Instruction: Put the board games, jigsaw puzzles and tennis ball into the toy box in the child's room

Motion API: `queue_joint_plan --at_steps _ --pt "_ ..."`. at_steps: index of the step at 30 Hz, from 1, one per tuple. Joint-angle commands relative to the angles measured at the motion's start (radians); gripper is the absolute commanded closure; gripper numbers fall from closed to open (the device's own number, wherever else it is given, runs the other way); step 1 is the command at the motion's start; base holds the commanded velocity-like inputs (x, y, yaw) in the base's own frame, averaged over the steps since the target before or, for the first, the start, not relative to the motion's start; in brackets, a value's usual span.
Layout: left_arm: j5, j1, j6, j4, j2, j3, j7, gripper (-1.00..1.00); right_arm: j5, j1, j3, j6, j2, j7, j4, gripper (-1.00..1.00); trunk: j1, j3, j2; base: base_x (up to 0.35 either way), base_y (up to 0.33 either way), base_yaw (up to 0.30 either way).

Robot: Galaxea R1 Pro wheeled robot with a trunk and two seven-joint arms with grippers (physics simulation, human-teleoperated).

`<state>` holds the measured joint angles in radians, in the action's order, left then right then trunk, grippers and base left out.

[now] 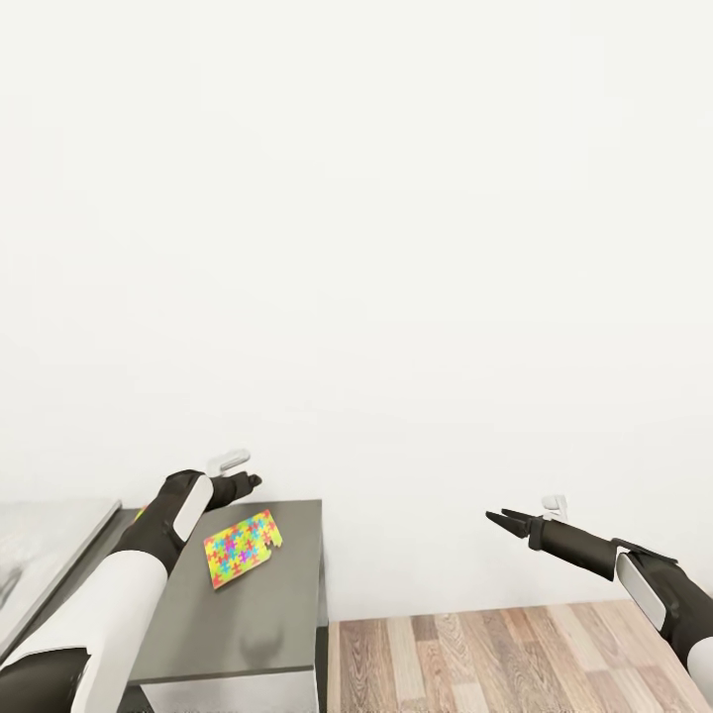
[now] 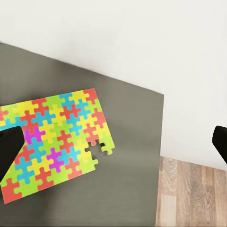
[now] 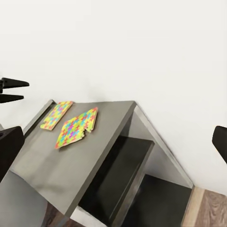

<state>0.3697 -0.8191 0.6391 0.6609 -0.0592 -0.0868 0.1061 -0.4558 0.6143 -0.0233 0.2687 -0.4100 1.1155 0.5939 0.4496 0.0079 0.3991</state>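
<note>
Dark cabinet top point(image 1: 267, 614) | jigsaw puzzle point(image 1: 241, 549) flat, long axis diagonal | both claws spread, empty

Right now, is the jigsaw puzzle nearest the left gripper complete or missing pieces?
Missing pieces. The jigsaw puzzle lies flat on the dark grey cabinet top, and one corner shows a notch-shaped gap where the grey surface shows through.

No readable text, labels, brands or numbers, jigsaw puzzle point(image 1: 241, 549) shows coloured pieces only
</note>
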Motion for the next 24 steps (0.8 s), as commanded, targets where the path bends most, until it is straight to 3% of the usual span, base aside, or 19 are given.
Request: queue_joint_plan --at_steps 1,8,24 --pt "0.011 0.0 0.006 0.001 -0.001 -0.001 0.012 -1.0 -0.01 0.0 -0.002 0.01 -0.001 0.001 0.0 -1.0 0.0 -0.002 0.001 0.0 0.0 0.0" --pt "0.012 0.0 0.004 0.0 -0.001 -0.003 0.068 -1.0 -0.011 0.0 -0.001 0.01 -0.001 0.002 0.0 -1.0 0.0 -0.014 0.001 0.0 0.0 0.0" --pt "0.013 0.0 -0.006 0.0 -0.003 -0.004 0.078 -1.0 -0.022 0.001 0.004 0.009 -0.001 0.007 0.0 -1.0 0.0 -0.039 0.001 0.0 0.0 0.0"
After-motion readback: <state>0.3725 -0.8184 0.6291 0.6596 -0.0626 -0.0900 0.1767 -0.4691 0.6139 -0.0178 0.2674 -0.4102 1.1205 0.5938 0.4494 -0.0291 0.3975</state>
